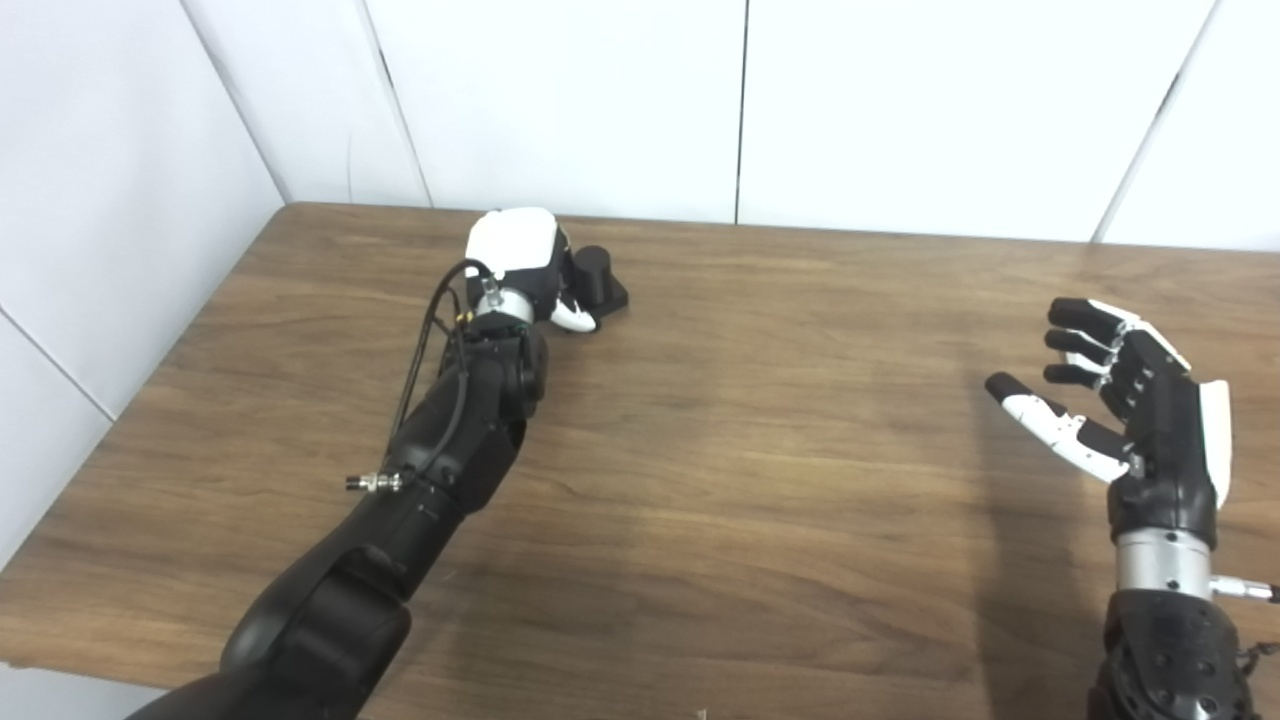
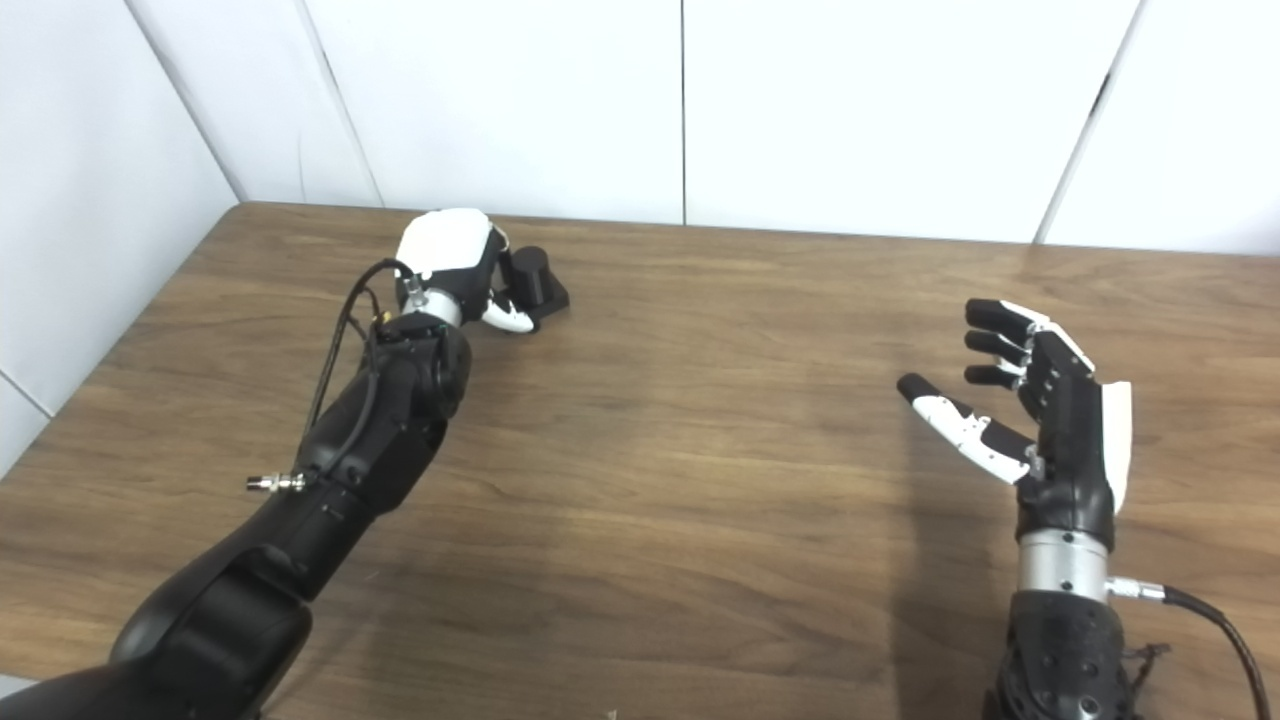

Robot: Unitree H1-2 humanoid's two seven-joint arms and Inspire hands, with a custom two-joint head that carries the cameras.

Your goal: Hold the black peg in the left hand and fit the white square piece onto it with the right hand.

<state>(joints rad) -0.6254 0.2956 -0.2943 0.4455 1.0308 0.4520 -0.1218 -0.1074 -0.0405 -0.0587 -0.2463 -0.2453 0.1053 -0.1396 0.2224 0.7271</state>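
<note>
Near the bench's far left corner the left hand reaches the black peg to grasp it — whether it grips yet I cannot tell — while the right hand waits spread and empty

You get bright, even overhead light; the brown wood-grain counter carries soft shadows under both arms, and the pictures look slightly soft.

The table looks like matt brown wood grain. The black peg seems matt plastic; the right hand has glossy black-and-white plastic shells.
</note>
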